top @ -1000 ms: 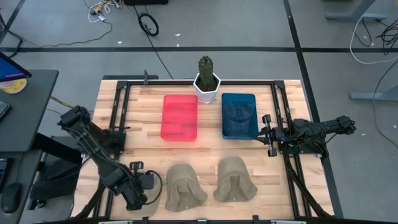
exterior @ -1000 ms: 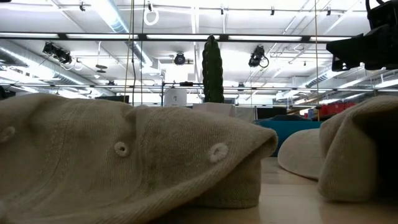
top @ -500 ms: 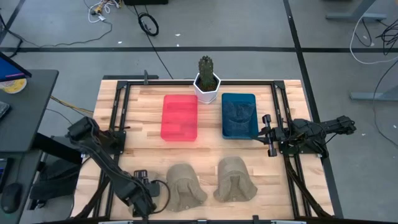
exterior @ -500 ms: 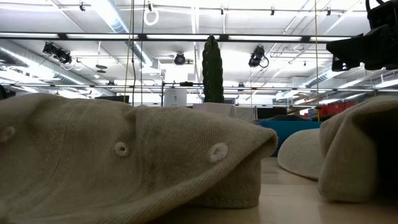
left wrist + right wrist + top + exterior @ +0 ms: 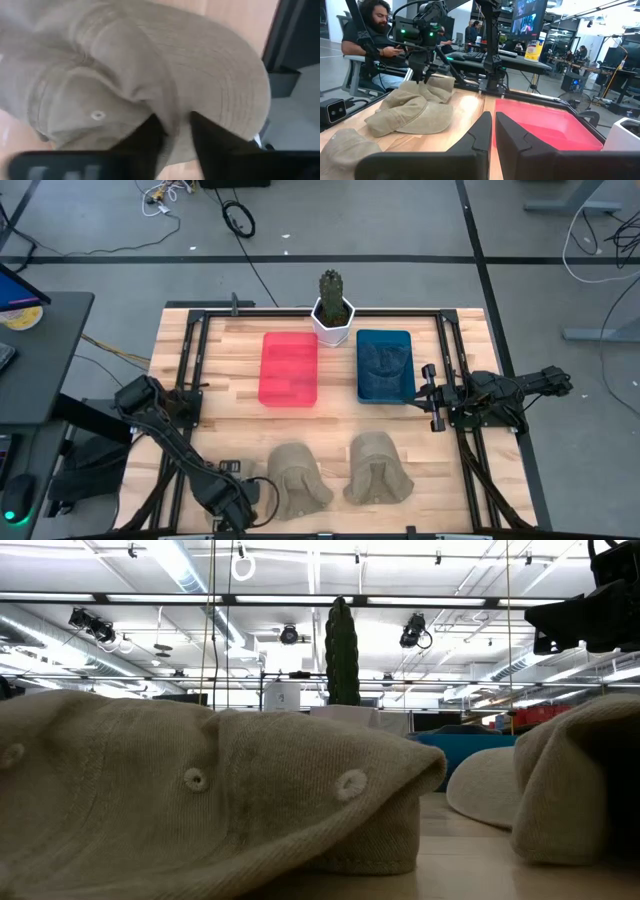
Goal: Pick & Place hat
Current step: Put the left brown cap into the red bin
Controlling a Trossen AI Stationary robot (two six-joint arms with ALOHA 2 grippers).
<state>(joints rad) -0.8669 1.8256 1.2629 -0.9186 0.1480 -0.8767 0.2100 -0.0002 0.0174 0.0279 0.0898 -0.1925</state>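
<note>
1. High view shows three tan hats on the near part of the wooden table (image 5: 230, 395): the left hat, the middle hat and the right hat (image 5: 377, 471), lying side by side.
2. Behind them sit a red tray (image 5: 289, 368) and a blue tray (image 5: 385, 365), with a potted cactus (image 5: 332, 307) between them at the far edge.
3. Left gripper (image 5: 262, 496) is low at the left hat's brim; in its wrist view the fingers (image 5: 145, 137) stand slightly apart with brim fabric between them.
4. Right gripper (image 5: 429, 394) waits by the blue tray's right side, its fingers (image 5: 479, 137) nearly together and empty.
5. A seated person (image 5: 370, 40) shows beyond the table.
</note>
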